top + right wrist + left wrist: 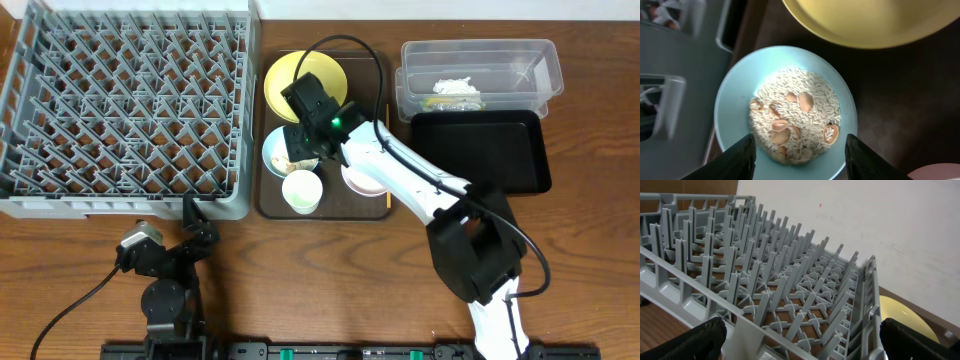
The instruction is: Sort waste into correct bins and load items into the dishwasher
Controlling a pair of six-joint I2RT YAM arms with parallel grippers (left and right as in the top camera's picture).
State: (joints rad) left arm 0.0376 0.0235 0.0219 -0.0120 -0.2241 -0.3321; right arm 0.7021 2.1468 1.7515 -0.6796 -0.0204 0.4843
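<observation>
The light blue bowl (pixel 735 90) holds white rice grains with tan crumbs (pixel 795 112) and sits on the brown serving tray (pixel 372 62) beside the yellow plate (pixel 290 80). My right gripper (pixel 797 157) is open, hovering just above the bowl with a finger on each side; it also shows in the overhead view (pixel 298 148). A white cup (pixel 302 192), a small white bowl (pixel 362 182) and chopsticks (pixel 388 100) share that tray. My left gripper (pixel 800 347) is open and empty at the front right corner of the grey dish rack (pixel 130 100).
A clear tub (pixel 520 60) at the back right holds crumpled white paper (pixel 457 88) and a greenish scrap. A black tray (pixel 480 150) lies just in front of it. The rack's pegs (pixel 780 275) fill the left wrist view, with the plate (pixel 900 312) beyond.
</observation>
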